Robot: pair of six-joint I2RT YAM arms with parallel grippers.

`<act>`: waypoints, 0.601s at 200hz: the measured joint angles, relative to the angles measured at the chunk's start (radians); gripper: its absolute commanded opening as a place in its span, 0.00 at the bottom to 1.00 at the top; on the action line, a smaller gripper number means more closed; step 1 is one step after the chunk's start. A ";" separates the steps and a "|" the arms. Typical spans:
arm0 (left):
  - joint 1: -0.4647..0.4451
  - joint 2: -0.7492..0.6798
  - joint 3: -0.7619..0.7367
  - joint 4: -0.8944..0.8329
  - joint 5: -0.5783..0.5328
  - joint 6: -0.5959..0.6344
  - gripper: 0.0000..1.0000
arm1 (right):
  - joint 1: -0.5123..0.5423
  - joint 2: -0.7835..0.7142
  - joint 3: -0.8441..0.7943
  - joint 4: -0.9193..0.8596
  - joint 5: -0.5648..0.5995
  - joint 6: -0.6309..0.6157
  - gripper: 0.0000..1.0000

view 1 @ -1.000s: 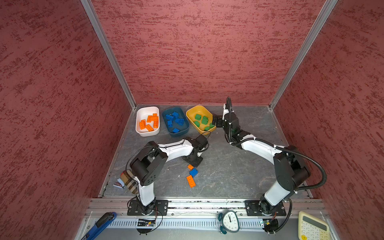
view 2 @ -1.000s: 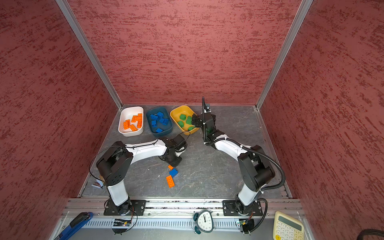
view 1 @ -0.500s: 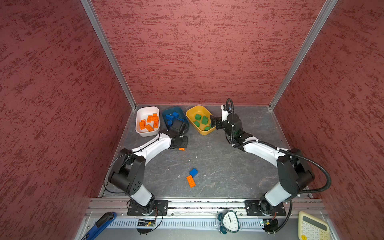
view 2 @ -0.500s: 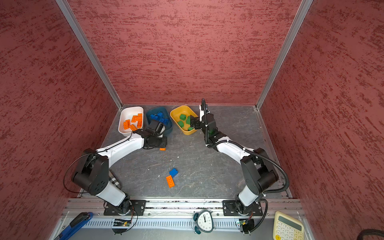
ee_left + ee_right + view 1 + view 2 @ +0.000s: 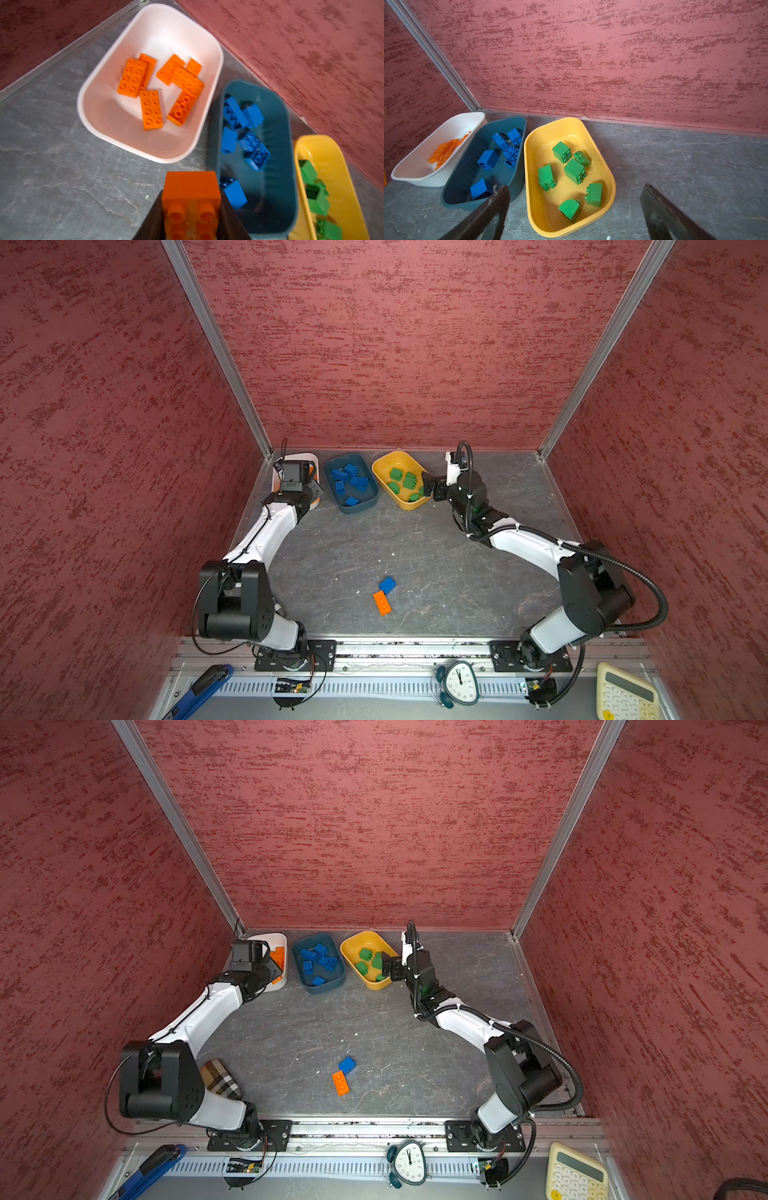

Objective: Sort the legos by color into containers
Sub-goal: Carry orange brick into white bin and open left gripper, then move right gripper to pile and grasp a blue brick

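At the back of the table (image 5: pixel 415 539), your sorting is close to finished. The white tub (image 5: pixel 166 31) holds only orange bricks (image 5: pixel 133 78), the teal tub (image 5: pixel 357 508) only blue bricks (image 5: pixel 357 482), and the yellow tub (image 5: pixel 571 128) only green bricks (image 5: pixel 574 170). Your left gripper (image 5: pixel 191 220) is clamped on a square orange brick (image 5: pixel 191 187), studs toward the wrist camera. It is poised at the near end of the white tub and has not let go yet. Your right gripper (image 5: pixel 575 189) hangs over the near end of the yellow tub with its jaws spread wide and empty. By my reading, what is left is to drop the carried piece, then fetch two strays lying just beside each other near the front of the table: a blue brick (image 5: pixel 387 584) and an oblong orange brick (image 5: pixel 381 602).

A second ago your left arm sat over those strays, with a third orange piece among them. It has since swung up to the white tub, and that piece is off the table now. Your right arm has barely shifted, and its jaws were just as wide then.
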 measured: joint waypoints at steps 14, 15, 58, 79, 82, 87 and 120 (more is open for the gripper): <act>0.023 0.078 0.060 -0.003 -0.023 -0.008 0.23 | 0.000 -0.017 -0.007 -0.006 0.002 0.002 0.99; 0.024 0.082 0.062 -0.003 -0.024 -0.008 0.23 | 0.000 -0.018 -0.008 -0.006 0.002 0.002 0.99; 0.092 0.264 0.220 -0.016 -0.034 -0.030 0.34 | 0.000 -0.082 -0.071 -0.029 0.005 0.034 0.99; 0.126 0.336 0.301 -0.049 -0.029 -0.038 0.57 | 0.000 -0.092 -0.080 -0.049 -0.012 0.032 0.99; 0.129 0.343 0.311 -0.055 -0.028 -0.031 0.59 | 0.000 -0.093 -0.081 -0.051 -0.019 0.027 0.99; 0.134 0.355 0.330 -0.066 -0.026 -0.033 0.62 | 0.000 -0.094 -0.081 -0.053 -0.031 0.023 0.99; 0.138 0.371 0.377 -0.090 0.006 -0.018 0.84 | 0.007 -0.097 -0.081 -0.084 -0.163 -0.047 0.99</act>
